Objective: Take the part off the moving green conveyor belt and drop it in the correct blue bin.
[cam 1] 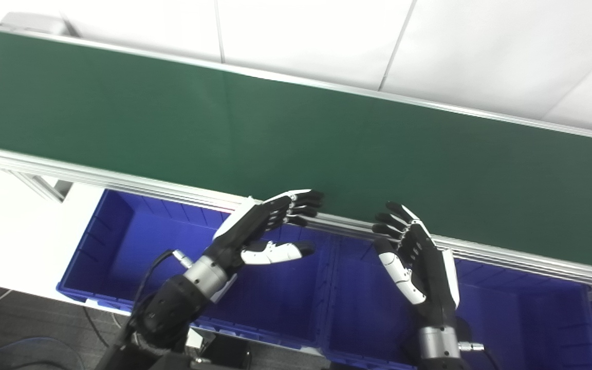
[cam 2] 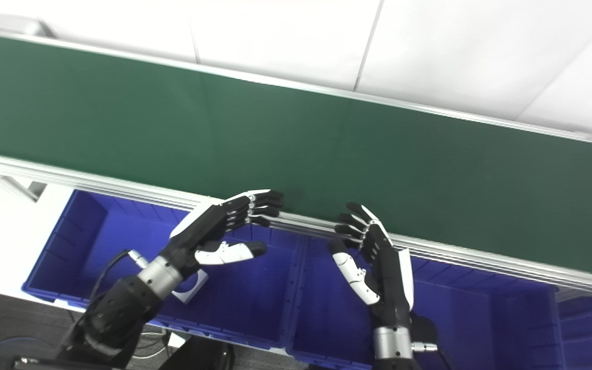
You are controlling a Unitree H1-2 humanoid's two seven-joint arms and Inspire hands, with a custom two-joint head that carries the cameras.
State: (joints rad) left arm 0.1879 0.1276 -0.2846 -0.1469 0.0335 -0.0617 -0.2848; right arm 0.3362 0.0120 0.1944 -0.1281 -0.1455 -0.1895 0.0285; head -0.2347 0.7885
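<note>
Belt: flat matte green, metal-railed. Left hand, right hand spread wide, holding nothing, above glossy blue bins.

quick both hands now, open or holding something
Left hand: open, holding nothing, over the blue plastic bin.
Right hand: open, holding nothing, by the green conveyor belt.

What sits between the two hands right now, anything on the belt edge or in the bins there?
No part. Between the left hand and right hand, both eye views show only the conveyor's metal rail and the divider between two blue bins.
</note>
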